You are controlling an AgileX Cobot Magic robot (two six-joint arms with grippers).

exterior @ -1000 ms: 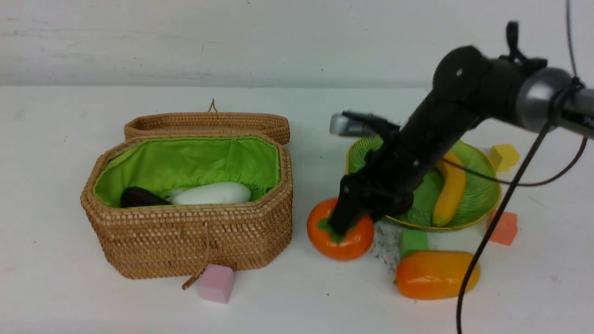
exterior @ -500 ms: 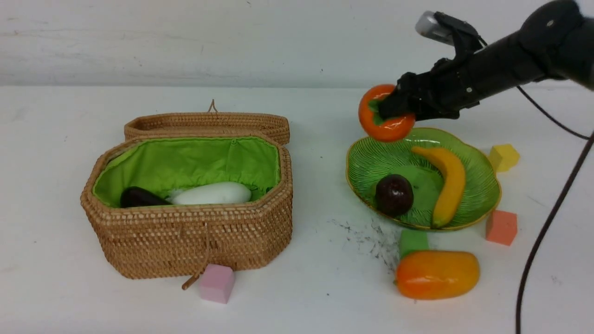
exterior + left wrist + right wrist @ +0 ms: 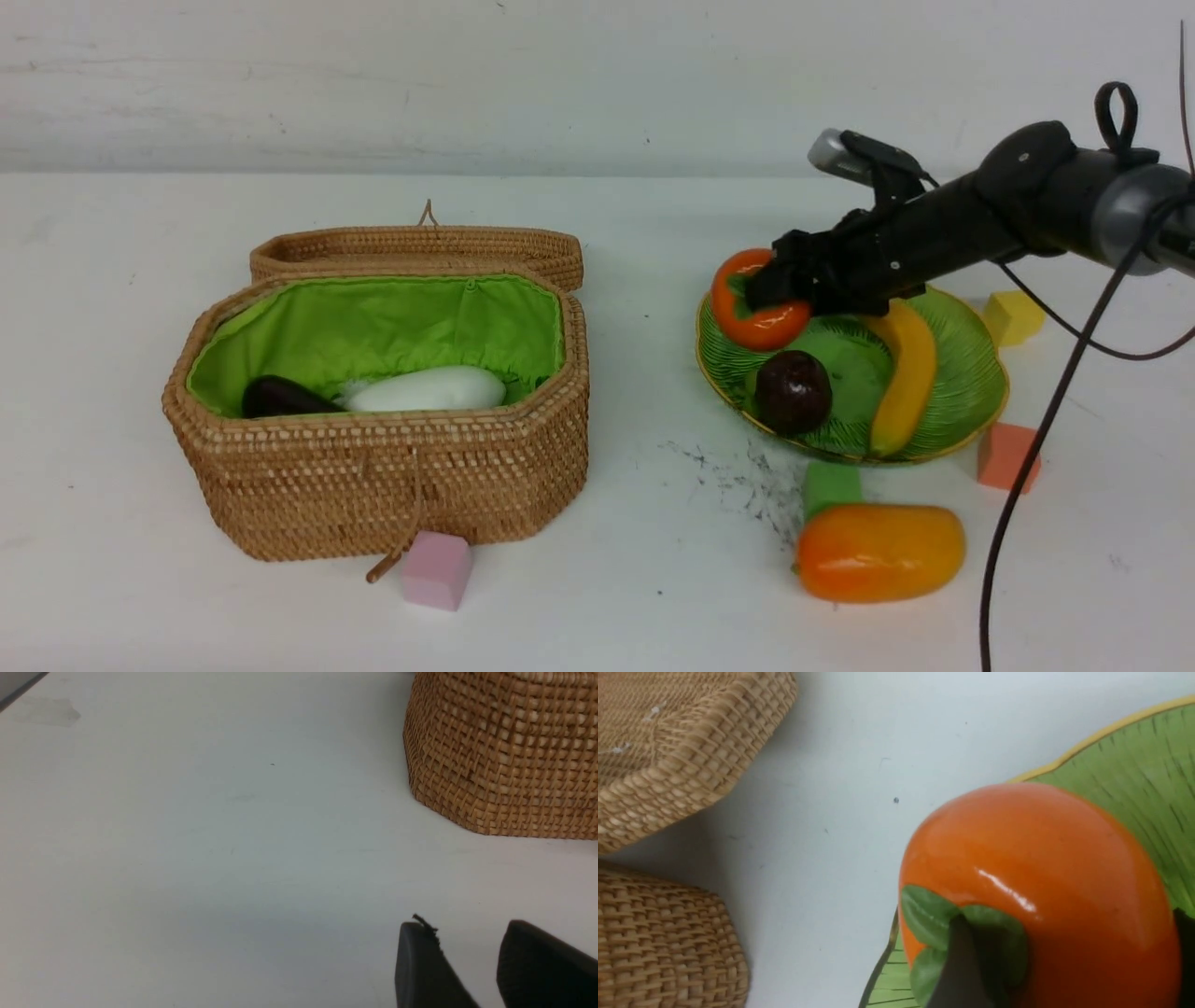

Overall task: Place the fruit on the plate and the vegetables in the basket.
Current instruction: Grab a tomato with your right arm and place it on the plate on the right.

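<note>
My right gripper (image 3: 770, 289) is shut on the round orange persimmon (image 3: 761, 322) and holds it low over the far left part of the green plate (image 3: 966, 373). In the right wrist view the fingers clamp the persimmon (image 3: 1041, 882) at its leaf cap, above the plate's rim (image 3: 1148, 765). The banana (image 3: 906, 373) and the mangosteen (image 3: 794, 392) lie on the plate. The mango (image 3: 878, 551) lies on the table in front of it. The eggplant (image 3: 275, 397) and the white radish (image 3: 429, 387) lie in the open basket (image 3: 373, 485). My left gripper (image 3: 467, 928) is open and empty beside the basket (image 3: 504, 751).
Small cubes lie around: pink (image 3: 436, 569) in front of the basket, green (image 3: 831, 485) between plate and mango, salmon (image 3: 1006, 455) and yellow (image 3: 1013, 315) right of the plate. The basket lid (image 3: 420, 247) lies open behind it. No carrot shows.
My right gripper lifted the persimmon off the table, carried it up behind the plate, and has now lowered it onto the plate's far left part. The plate has not shifted.
</note>
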